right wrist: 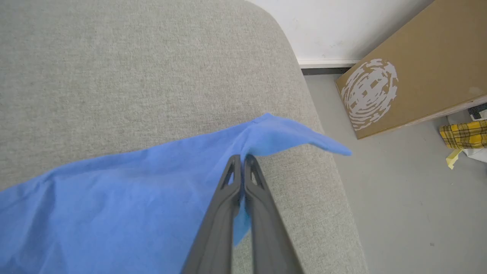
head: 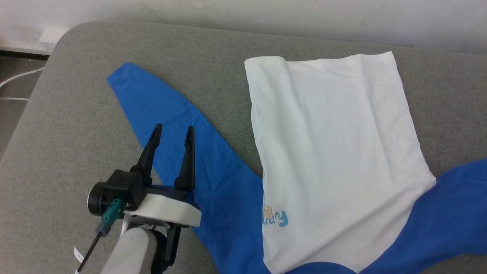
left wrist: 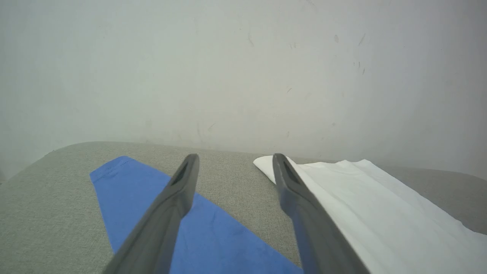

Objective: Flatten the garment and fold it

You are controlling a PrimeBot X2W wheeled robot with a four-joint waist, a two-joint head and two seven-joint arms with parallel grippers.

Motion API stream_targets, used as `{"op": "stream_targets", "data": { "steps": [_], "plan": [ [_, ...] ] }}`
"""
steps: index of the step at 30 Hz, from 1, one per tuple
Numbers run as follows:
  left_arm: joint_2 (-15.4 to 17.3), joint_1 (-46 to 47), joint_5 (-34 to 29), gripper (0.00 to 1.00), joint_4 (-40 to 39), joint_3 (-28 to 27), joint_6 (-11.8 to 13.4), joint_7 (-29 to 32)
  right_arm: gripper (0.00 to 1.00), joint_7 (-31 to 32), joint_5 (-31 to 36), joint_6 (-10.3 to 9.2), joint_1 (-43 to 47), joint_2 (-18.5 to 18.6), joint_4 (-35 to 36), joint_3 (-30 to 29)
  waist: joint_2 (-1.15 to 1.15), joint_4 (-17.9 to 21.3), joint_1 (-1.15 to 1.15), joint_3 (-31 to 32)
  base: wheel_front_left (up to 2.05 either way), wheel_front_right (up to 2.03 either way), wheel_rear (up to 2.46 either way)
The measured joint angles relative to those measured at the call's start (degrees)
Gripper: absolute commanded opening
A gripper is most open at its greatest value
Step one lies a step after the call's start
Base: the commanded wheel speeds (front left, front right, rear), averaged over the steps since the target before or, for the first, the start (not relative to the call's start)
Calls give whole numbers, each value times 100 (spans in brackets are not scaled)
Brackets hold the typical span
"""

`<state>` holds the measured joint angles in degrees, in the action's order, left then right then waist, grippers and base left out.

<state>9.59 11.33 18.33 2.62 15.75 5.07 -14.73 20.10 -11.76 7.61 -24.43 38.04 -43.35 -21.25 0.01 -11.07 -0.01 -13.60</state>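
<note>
The garment point(head: 335, 152) lies spread on the grey cushioned surface point(head: 76, 133), white body toward the back, small blue lettering and a tan cartoon near the front. One blue sleeve point(head: 171, 129) stretches to the back left. My left gripper point(head: 173, 129) hovers open over that sleeve, nothing between its fingers; the left wrist view shows the sleeve point(left wrist: 144, 201) and the white body point(left wrist: 380, 213) beyond the fingers. The other blue sleeve point(right wrist: 133, 190) runs off to the right, and my right gripper point(right wrist: 242, 158) is shut on its cloth near the cuff, lifting it slightly by the surface's edge.
A pale wall point(head: 266, 19) runs behind the surface. In the right wrist view, the floor beyond the rounded edge holds a leaning brown cardboard box point(right wrist: 411, 76) and a yellow plaid item point(right wrist: 464, 133). Cables point(head: 15, 82) lie on the floor at far left.
</note>
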Motion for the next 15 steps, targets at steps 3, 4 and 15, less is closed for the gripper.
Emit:
{"op": "stream_targets", "data": {
  "steps": [3, 4, 15],
  "plan": [
    [1, -38, 24, 100, 18, -7, -4, 0, 0, 57, 307, 0, 143, -110, -75, -229, 0, -5, 1, -21, 0, 0, 0],
    [-2, -39, 36, 100, 31, -8, -4, 0, 30, 45, 342, 0, 159, -175, -90, -334, 0, -10, 0, -24, 0, 0, 0],
    [145, -272, 194, 100, 296, -164, 21, 114, 100, -1479, 198, 0, 136, -1051, 1310, 49, 0, 104, 0, 257, 0, 0, 0]
  ]
}}
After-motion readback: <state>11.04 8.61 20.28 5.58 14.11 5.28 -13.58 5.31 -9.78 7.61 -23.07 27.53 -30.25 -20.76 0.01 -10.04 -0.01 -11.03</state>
